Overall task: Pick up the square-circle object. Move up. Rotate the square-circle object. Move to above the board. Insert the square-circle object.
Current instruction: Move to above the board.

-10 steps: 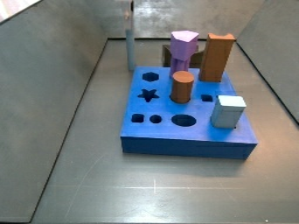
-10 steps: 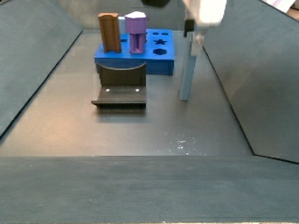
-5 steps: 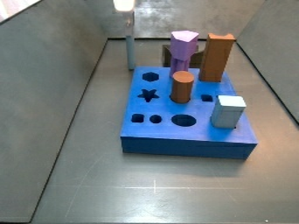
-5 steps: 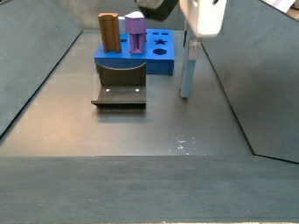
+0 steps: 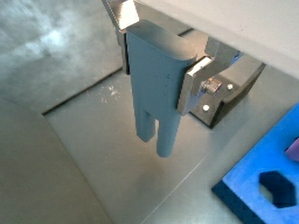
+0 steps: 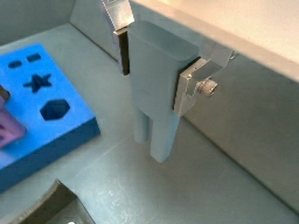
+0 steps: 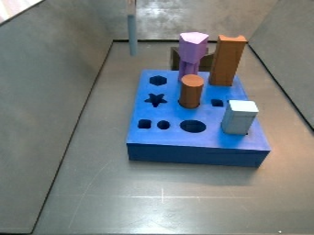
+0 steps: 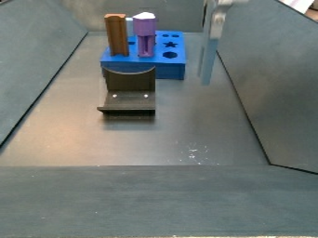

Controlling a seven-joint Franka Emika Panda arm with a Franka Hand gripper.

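The gripper, jaws clamped on the wide square part of the square-circle object, holds it upright off the floor beside the board, so rotating it could let the peg slip between the pads or clip the nearby wall.

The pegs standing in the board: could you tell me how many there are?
4 in the board: purple peg and brown block at the far edge, brown cylinder mid-board, pale cube at the near corner. The gripper holds another peg beside it.

light: even, dim | glare: pale sheen on floor | wrist views: soft
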